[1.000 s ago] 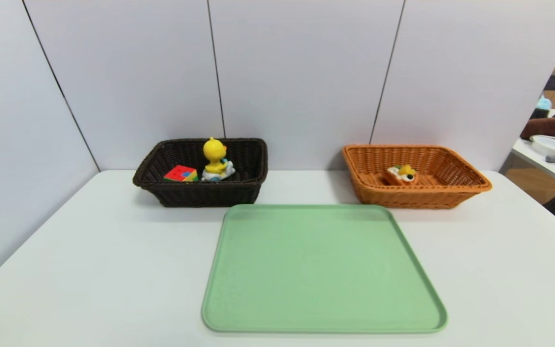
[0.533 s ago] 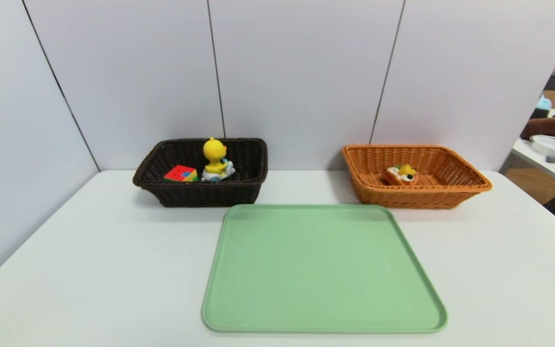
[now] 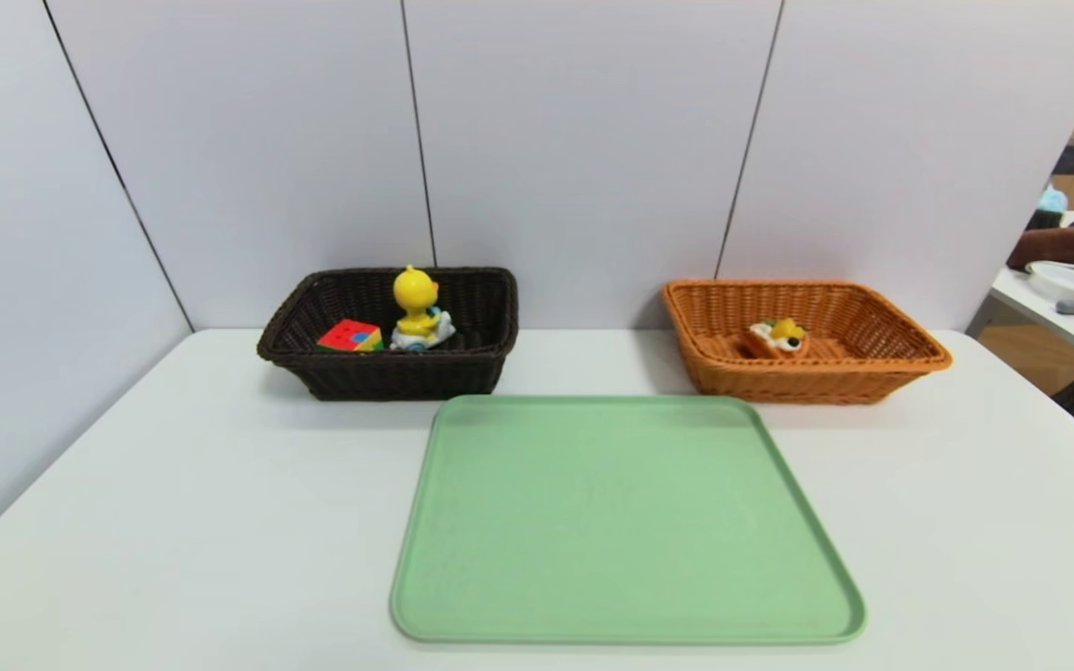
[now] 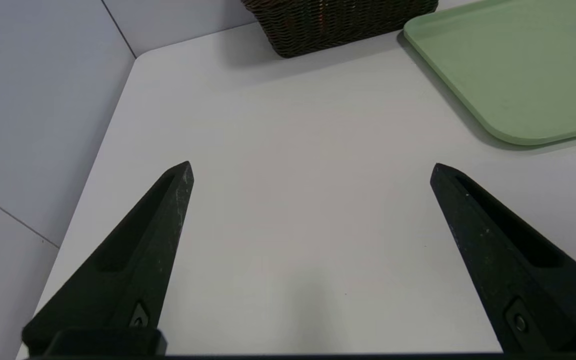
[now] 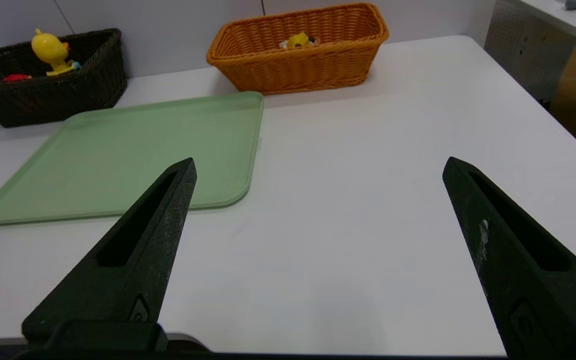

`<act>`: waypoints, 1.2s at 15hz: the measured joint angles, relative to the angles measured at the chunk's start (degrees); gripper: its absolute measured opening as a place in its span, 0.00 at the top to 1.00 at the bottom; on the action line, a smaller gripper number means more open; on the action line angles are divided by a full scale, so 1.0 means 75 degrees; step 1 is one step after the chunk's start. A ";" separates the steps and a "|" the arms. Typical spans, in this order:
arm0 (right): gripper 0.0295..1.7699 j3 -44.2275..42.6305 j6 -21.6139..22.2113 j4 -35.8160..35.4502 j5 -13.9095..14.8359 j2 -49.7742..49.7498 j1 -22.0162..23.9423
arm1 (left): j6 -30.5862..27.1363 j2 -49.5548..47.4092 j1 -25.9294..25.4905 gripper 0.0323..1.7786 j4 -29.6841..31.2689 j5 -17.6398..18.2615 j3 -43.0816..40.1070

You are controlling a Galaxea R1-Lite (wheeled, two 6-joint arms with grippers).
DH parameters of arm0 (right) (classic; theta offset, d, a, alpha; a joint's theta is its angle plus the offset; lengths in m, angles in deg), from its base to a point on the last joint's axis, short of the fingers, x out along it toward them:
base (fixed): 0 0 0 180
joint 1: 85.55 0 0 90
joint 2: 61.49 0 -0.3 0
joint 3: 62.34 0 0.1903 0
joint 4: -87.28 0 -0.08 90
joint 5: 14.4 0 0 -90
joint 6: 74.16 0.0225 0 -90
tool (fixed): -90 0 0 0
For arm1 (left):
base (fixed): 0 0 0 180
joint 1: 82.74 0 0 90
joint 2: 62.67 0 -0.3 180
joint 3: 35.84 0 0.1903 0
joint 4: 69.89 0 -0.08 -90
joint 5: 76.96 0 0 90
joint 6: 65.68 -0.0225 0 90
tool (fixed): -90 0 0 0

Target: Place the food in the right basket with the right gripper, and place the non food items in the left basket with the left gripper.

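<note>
The food, a small brown pastry [image 3: 777, 337] [image 5: 298, 40] with cream and yellow fruit, lies inside the right basket [image 3: 873, 373] [image 5: 298, 70], the light orange wicker one. A yellow duck on a white scooter [image 3: 418, 312] [image 5: 50, 50] and a multicoloured cube [image 3: 351, 335] [image 5: 15, 77] sit in the left basket [image 3: 388, 377] [image 4: 338, 22] [image 5: 43, 100], the dark brown one. Neither arm shows in the head view. My left gripper [image 4: 310, 167] hangs open over bare table at the near left. Over bare table at the near right, my right gripper [image 5: 318, 165] is open with nothing between its fingers.
A pale green tray [image 3: 626, 522] [image 4: 518, 75] [image 5: 118, 150] lies bare in the middle of the white table [image 3: 127, 513], in front of both baskets. Grey wall panels close the back and left. A second table [image 3: 1073, 321] with clutter stands beyond the right edge.
</note>
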 joint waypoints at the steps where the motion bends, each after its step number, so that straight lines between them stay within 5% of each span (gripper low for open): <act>1: 0.04 0.0085 0.0000 -0.0192 0.0000 -0.0036 0.0003 | 0.0000 -0.0158 0.0023 0.05 0.0010 -0.0114 -0.0070; 8: 0.04 0.1148 0.0015 -0.1759 0.0128 -0.0167 0.0000 | 0.0021 -0.0964 0.0070 0.05 0.0065 -0.0697 -0.0738; 12: 0.04 0.1765 -0.0002 -0.2232 0.0223 -0.0167 0.0000 | -0.0049 -0.1074 0.0085 0.05 0.0972 -0.1063 -0.1390; 18: 0.04 0.2646 -0.0099 -0.3054 0.0336 -0.0167 0.0000 | 0.0333 -0.1081 0.0085 0.05 0.1315 -0.1100 -0.1705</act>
